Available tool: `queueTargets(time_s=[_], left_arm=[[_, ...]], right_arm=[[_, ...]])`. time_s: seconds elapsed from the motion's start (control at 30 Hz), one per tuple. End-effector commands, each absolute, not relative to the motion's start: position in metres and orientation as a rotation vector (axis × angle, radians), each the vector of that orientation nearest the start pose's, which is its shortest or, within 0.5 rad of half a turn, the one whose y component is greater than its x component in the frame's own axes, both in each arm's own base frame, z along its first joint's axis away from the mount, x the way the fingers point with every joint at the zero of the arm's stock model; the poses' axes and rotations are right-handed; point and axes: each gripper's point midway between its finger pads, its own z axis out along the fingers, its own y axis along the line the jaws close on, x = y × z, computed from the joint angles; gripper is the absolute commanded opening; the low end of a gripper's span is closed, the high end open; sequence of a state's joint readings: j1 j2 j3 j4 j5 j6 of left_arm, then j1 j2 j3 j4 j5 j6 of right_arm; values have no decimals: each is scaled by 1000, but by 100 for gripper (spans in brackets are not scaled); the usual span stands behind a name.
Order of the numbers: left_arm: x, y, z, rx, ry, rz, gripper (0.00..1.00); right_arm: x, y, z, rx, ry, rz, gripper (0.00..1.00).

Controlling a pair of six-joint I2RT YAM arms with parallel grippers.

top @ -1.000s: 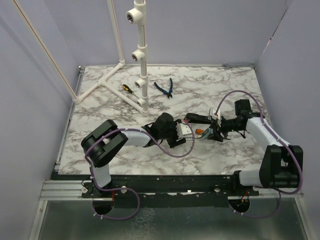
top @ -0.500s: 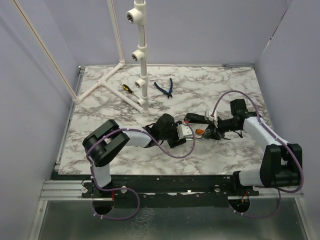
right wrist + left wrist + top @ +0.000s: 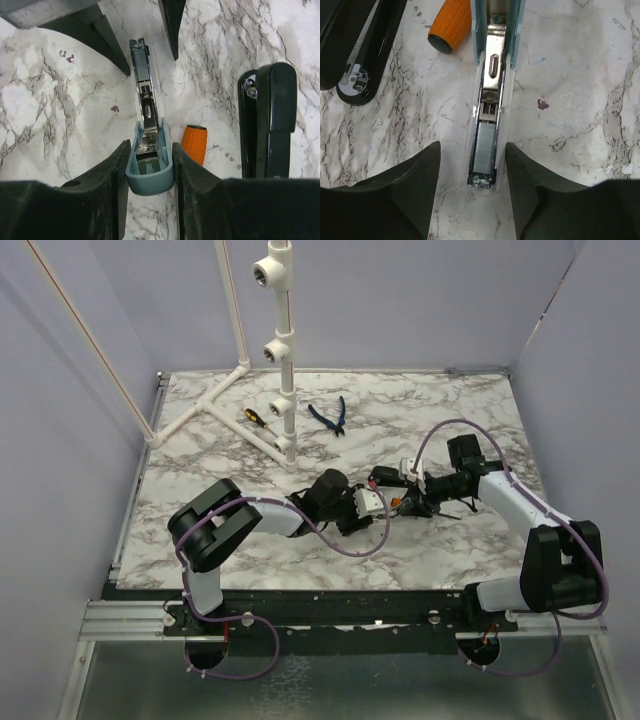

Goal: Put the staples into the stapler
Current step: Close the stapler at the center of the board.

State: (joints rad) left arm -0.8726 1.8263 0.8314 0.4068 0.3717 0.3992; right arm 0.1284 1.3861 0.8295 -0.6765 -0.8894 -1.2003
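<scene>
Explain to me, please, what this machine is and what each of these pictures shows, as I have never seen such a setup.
These are two robot arms mounted at a marble table, each ending in a two-fingered hand. The wide picture looks down from above; the other two come from cameras on the wrists. The right hand grips the end of a pale teal stapler, opened up; the left hand straddles its far end, open, where staples sit in a metal channel. Beside lie a black stapler and an orange handle.

Stapler (image 3: 276,120): glossy black plastic. Teal stapler (image 3: 150,174): matt plastic, shiny metal channel. Orange handle (image 3: 194,144): ribbed. Table (image 3: 45,115): smooth marble-look.
</scene>
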Motion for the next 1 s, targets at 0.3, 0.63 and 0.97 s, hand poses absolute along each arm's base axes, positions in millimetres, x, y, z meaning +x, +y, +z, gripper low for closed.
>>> queueTargets(time_s=[0.3,0.63,0.97], left_arm=[[237,-367,8,1473,1596,-701,40],[239,-357,20,1450,1524,-660,75],[250,-336,39,1414,1485,-675,78]], right_arm=[[255,181,85,-1610,1748,729,28],[265,168,86,-1639,1806,601,26],[266,149,103,-1736,1844,543,25]])
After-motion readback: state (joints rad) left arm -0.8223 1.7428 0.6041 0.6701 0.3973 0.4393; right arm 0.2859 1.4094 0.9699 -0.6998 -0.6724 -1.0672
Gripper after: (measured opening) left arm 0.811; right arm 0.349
